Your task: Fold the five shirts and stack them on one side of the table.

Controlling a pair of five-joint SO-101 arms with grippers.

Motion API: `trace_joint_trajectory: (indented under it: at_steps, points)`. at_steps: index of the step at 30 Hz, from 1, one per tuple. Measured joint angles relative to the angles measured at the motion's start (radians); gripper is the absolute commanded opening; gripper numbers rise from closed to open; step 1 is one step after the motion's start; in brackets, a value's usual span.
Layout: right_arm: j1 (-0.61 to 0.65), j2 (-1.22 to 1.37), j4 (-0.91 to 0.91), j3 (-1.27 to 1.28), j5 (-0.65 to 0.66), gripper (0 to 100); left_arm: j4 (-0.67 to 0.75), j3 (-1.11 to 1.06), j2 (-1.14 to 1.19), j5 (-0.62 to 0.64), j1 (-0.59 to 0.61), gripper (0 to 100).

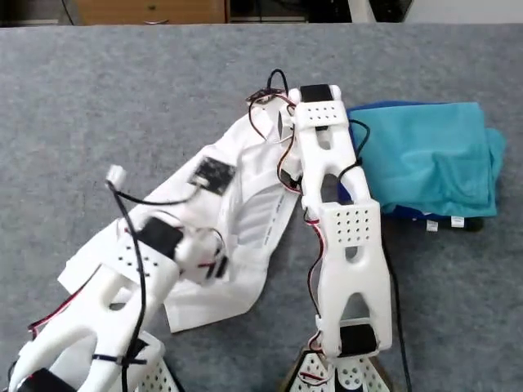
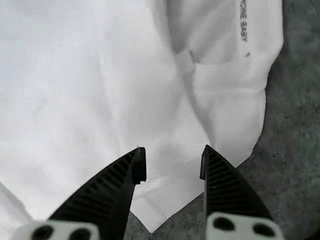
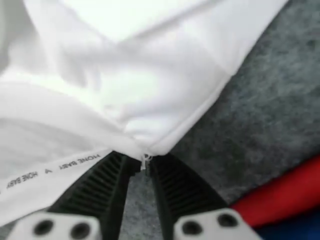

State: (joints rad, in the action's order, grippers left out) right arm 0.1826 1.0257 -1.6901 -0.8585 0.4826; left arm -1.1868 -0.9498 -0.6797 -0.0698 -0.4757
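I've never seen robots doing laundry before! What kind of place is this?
Probably a robot lab or workshop, not a home laundry room. Two white robot arms sit at a grey cloth-covered table, with a white shirt spread out beside a stack of folded shirts, and a wooden cabinet behind.

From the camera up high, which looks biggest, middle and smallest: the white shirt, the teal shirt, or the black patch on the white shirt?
1. white shirt, spread out, partly under the arms
2. teal shirt, folded
3. black patch, tiny
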Motion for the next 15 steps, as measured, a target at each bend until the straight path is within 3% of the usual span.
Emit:
trace_joint_trajectory:
  at_steps: [7,15]
  points:
    - [0.000,0.000,0.000,0.000,-0.003,0.5,0.020,-0.005,0.000,0.104,-0.097,22]
    - [0.000,0.005,0.000,0.000,-0.003,0.5,0.089,-0.002,0.138,0.158,-0.103,22]
